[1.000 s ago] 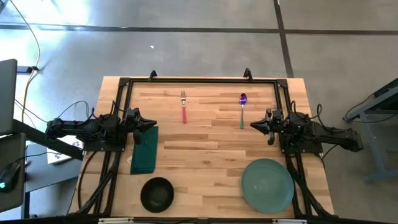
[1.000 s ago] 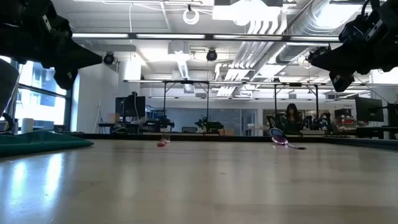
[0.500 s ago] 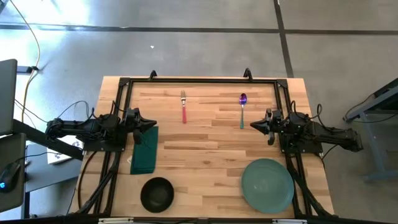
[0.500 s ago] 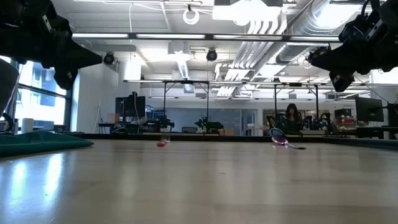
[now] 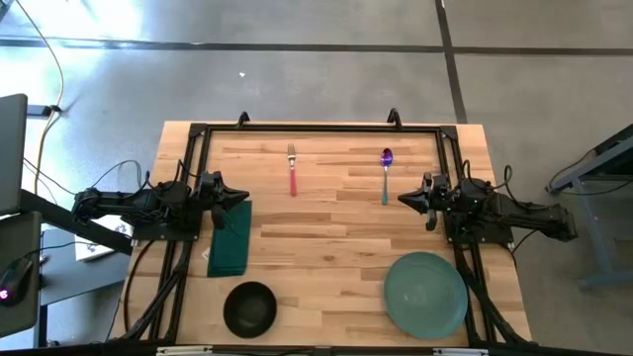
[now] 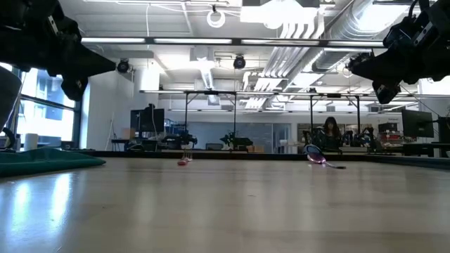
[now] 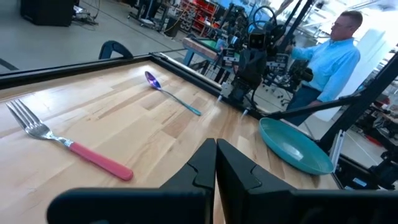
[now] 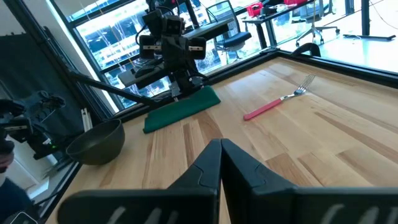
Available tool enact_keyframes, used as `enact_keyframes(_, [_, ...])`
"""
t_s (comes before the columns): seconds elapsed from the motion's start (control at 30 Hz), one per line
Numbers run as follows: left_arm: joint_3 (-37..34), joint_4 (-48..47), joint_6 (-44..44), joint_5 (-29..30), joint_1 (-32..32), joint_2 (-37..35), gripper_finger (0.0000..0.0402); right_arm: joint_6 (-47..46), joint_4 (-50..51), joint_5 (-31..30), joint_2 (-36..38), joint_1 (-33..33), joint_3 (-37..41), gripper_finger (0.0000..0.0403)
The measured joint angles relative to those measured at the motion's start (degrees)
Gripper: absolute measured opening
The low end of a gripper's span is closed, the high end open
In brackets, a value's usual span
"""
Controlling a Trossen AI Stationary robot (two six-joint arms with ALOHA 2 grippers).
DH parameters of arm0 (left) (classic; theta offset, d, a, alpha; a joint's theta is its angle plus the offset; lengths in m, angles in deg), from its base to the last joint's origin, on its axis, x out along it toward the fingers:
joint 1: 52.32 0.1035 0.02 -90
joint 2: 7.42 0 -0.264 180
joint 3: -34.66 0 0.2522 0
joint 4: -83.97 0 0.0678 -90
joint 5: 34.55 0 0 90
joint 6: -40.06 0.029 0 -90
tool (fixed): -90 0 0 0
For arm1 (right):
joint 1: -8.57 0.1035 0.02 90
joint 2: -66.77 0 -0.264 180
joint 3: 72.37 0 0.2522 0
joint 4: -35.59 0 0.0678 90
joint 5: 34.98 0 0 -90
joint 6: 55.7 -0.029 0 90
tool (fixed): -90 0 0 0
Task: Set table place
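Wood tabletop [image 5: 326, 232] filling high view, left end effector [image 5: 240, 198] closed empty over green napkin [image 5: 228, 239], right end effector [image 5: 406, 199] closed empty near spoon [image 5: 386, 170], fork [image 5: 292, 168], black bowl [image 5: 249, 308], teal plate [image 5: 426, 294], person in blue shirt [image 7: 326, 59] only in left wrist view.

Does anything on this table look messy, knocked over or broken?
Nothing stands out. The fork, spoon, green napkin, black bowl and teal plate lie apart and intact on the table, just not yet arranged as a place setting.
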Motion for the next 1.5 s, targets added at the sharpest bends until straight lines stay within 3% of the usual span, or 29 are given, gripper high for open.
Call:
enact_keyframes(0.33, [0.01, 0.66, -4.27, 0.12, 0.0, 0.0, 0.0001, 0.0, 0.01, 0.0, 0.02, 0.0, 0.02, 0.0])
enact_keyframes(0.57, [-0.01, 0.76, -7.41, 4.88, 0.0, 0.0, 0.0001, 0.01, 0.0, -0.03, 0.01, 0.0, 0.01, 0.0])
enact_keyframes(0.87, [-0.01, 0.86, -9.09, 5.22, 0.0, 0.0, 0.0001, -0.26, -0.97, -3.81, 0.0, 0.0, 0.11, 0.0])
enact_keyframes(1.0, [-0.01, 0.9, -11.66, 5.2, 0.0, 0.0, 0.0001, -10.45, -1.13, -7.98, 0.02, 0.0, 0.11, 0.0])
enact_keyframes(1.13, [0.26, 0.99, -13.22, 2.95, -0.04, 0.35, 0.0001, -16.44, -0.99, -8.28, -0.49, 0.3, -0.14, 0.0])
enact_keyframes(1.33, [5.82, 0.74, -11.2, 1.22, -0.04, 6.09, 0.0, -15.08, 1.76, -11.61, -8.24, 1.37, -7.91, 0.0])
enact_keyframes(1.5, [15.28, -4.81, -5.51, 1.65, -0.04, 17.23, 0.0, -12.56, 17.99, -15.13, -21.85, 1.75, -21.98, 0.0])
